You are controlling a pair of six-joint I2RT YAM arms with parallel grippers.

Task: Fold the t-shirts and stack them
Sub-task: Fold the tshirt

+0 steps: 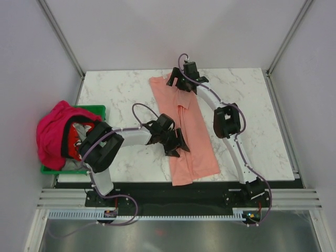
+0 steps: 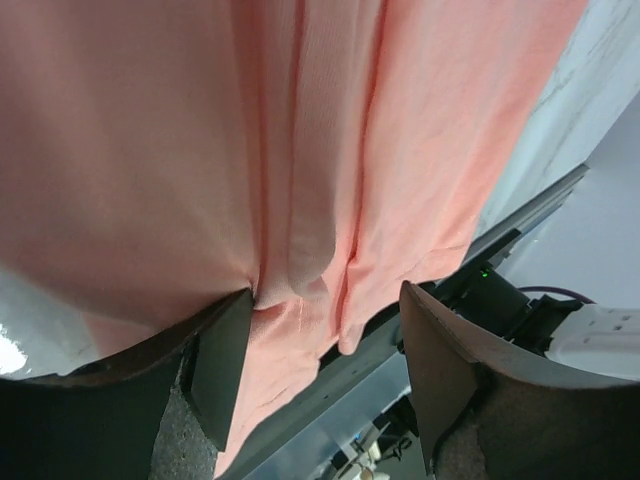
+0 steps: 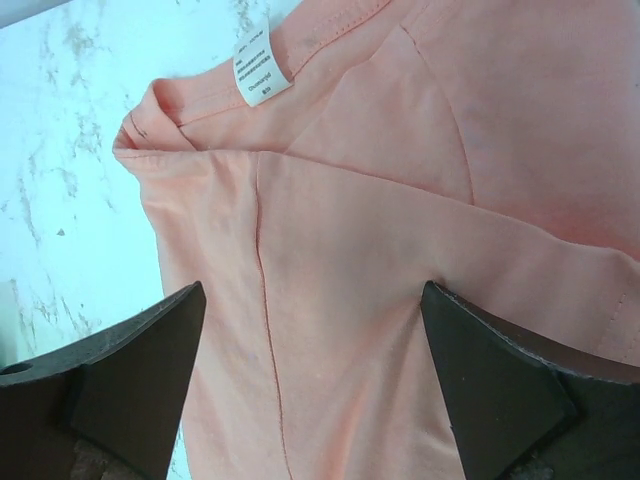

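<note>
the left pincer stands open, its fingers spread over the salmon-pink t-shirt, which lies right beneath it as a long folded strip on the marble bench. a lengthwise crease in the cloth runs up to one finger. the right pincer is wide open too, just above the collar end of the same shirt, with the neck label ahead of its fingers. well off to the left pincer's left, the magenta-pink t-shirt drapes over a green crate.

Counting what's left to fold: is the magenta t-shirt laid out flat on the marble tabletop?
No, the magenta t-shirt hangs bunched over the green crate at the left.
</note>
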